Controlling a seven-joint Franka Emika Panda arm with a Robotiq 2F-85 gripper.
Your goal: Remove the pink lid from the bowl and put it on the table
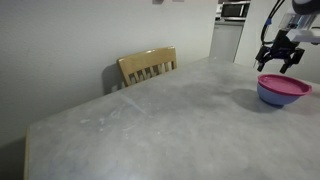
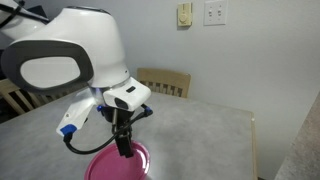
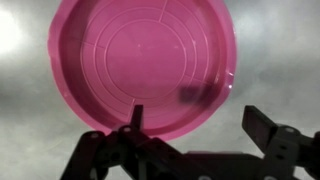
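Across the left and middle of an exterior view the bench lies bare, with a chair behind it, so finding room to set something down should be no trouble. The risk sits at the far right of that frame, where the lid caps the bowl and the jaws hang just above them, spread and holding nothing. In the wrist view the lid fills the upper middle. The left finger stands over its near rim at lower centre, and the right finger is off the disc at lower right, over bare bench. Closing from here would probably catch only a thin strip of rim, and a flat disc pinched by one edge may swing or slip free on the way up. If the descent is slightly off, the left finger could land on top of the rim and press that side down, tipping or skidding the bowl, which looks light. If the lid fits snugly, the bowl may rise with it and then drop. The lid hides the bowl in the wrist view, so the fit cannot be judged.
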